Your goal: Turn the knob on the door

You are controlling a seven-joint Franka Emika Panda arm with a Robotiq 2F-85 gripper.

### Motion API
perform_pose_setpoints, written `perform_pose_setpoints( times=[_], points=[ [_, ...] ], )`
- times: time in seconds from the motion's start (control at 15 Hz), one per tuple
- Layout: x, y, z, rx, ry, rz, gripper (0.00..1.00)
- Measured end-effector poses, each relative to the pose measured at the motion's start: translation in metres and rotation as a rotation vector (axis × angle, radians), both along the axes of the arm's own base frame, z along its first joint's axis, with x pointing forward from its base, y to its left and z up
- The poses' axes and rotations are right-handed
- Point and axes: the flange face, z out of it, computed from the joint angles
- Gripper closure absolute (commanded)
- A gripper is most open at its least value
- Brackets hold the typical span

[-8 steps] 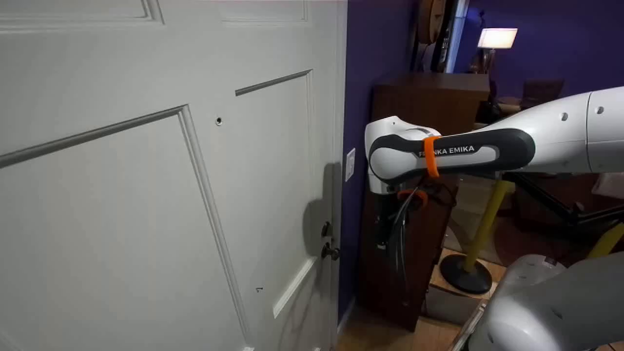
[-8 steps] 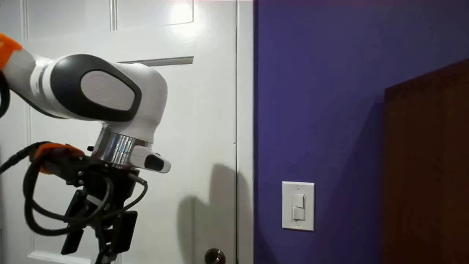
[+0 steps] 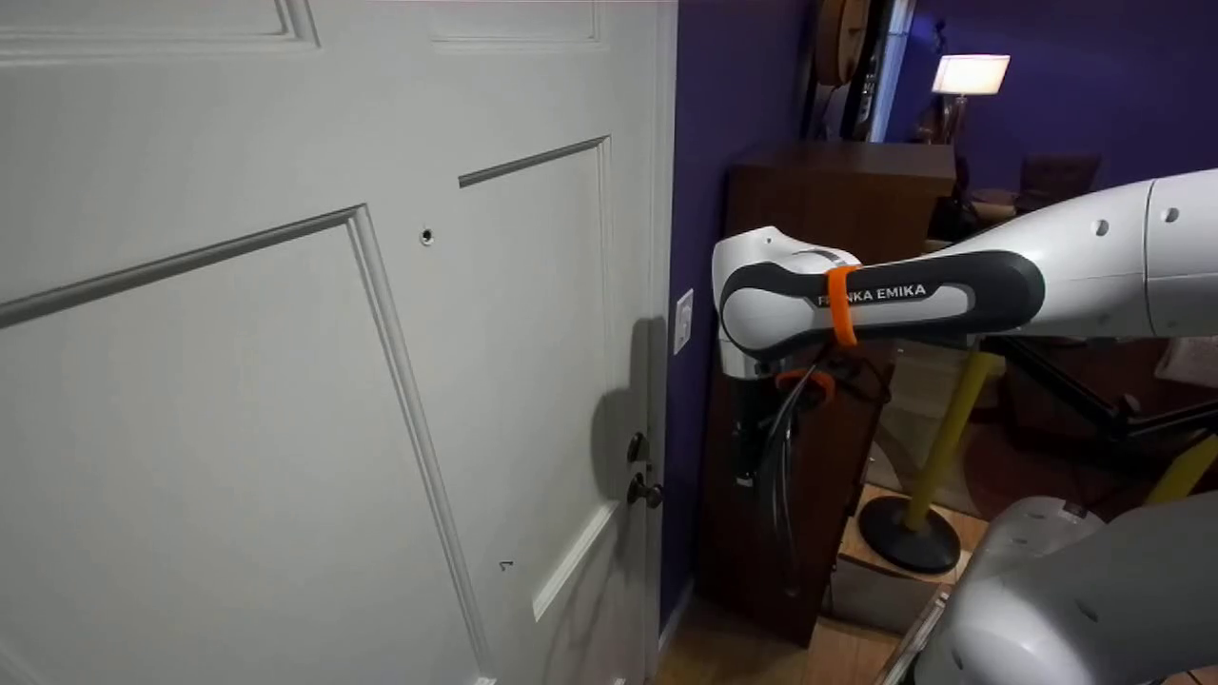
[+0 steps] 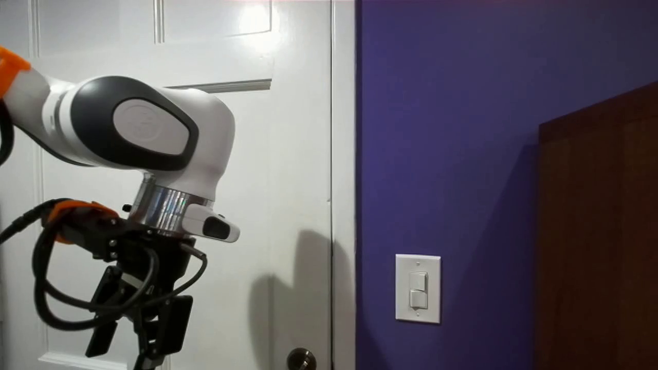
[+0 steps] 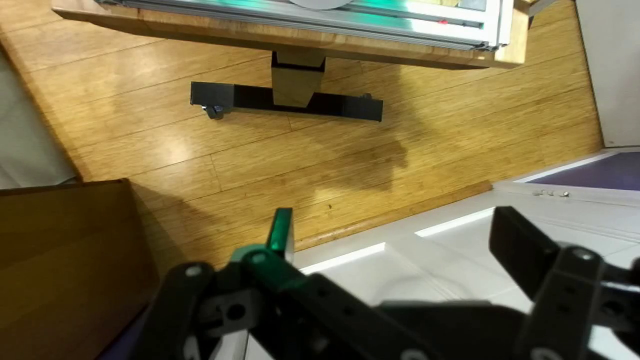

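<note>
The white panelled door (image 3: 533,314) fills the left of an exterior view and stands behind the arm in an exterior view (image 4: 288,169). The small dark metal knob (image 3: 650,491) sits near the door's latch edge, below a lock fitting (image 3: 638,447). In an exterior view only a round metal fitting (image 4: 302,358) shows at the bottom edge; it looks like the lock, and the knob is out of view. My gripper (image 4: 134,341) points down, apart from the door. In the wrist view the gripper (image 5: 392,220) has its fingers wide apart with nothing between them; the knob is not seen there.
A purple wall with a white switch plate (image 4: 418,289) is beside the door. A dark brown cabinet (image 4: 596,241) stands right of it. A yellow post on a black base (image 3: 909,535) stands behind the arm. The robot's wooden table (image 5: 350,42) shows in the wrist view.
</note>
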Motion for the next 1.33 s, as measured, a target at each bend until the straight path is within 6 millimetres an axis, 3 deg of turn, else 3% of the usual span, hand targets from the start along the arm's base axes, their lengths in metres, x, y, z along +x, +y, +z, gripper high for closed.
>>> perform_pose_setpoints(
  times=[0.73, 1.0, 1.33],
  points=[
    [0.000, -0.001, 0.000, -0.003, 0.002, -0.010, 0.00],
    [0.011, -0.029, -0.014, 0.004, -0.001, -0.079, 0.00],
    [0.033, -0.064, -0.052, 0.038, -0.017, -0.072, 0.00]
  ],
)
